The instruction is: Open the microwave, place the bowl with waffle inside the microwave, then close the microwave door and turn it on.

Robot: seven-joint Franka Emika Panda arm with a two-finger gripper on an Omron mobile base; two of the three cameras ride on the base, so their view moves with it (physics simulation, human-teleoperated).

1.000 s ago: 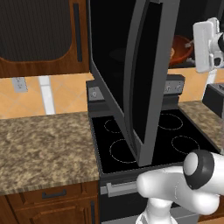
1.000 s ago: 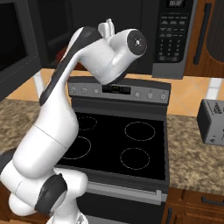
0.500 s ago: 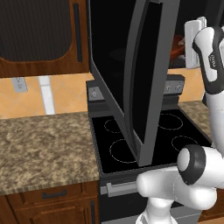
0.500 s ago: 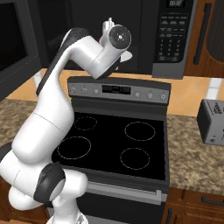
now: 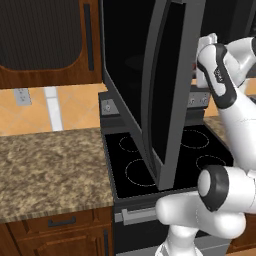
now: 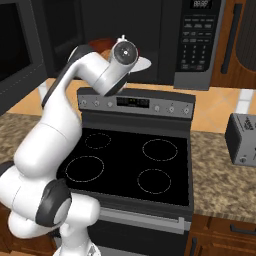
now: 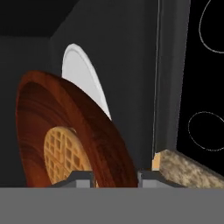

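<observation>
In the left base view, the microwave door (image 5: 167, 85) is seen swung wide open over the stove (image 5: 165, 155), standing edge-on with its long axis upright. The dark cavity of the microwave (image 5: 122, 50) is exposed to the right of the door. The arm is raised to the right of the door, at the height of the cavity. The pincer itself is hidden behind the door and the wrist, so its state cannot be judged here.

In the right base view, the microwave (image 6: 145, 35) is mounted above the stove (image 6: 132, 165), with its keypad at the right. The arm is bent up from the lower left, and the wrist is set at the mouth of the cavity. A sliver of the bowl (image 6: 102, 45) is visible just left of the wrist, beside the white turntable plate (image 6: 142, 63) that lies on the cavity floor. A toaster (image 6: 242, 140) stands on the counter to the right of the stove.

In the hand view, the bowl (image 7: 65, 127) is shown inside the dark cavity, and the waffle (image 7: 65, 155) is held in it, flat against its bottom. The bowl's rim appears between the fingertips (image 7: 81, 178) of the gripper (image 7: 116, 180), so it is gripped at its near edge. The turntable plate (image 7: 83, 78) is seen just beyond the bowl.
</observation>
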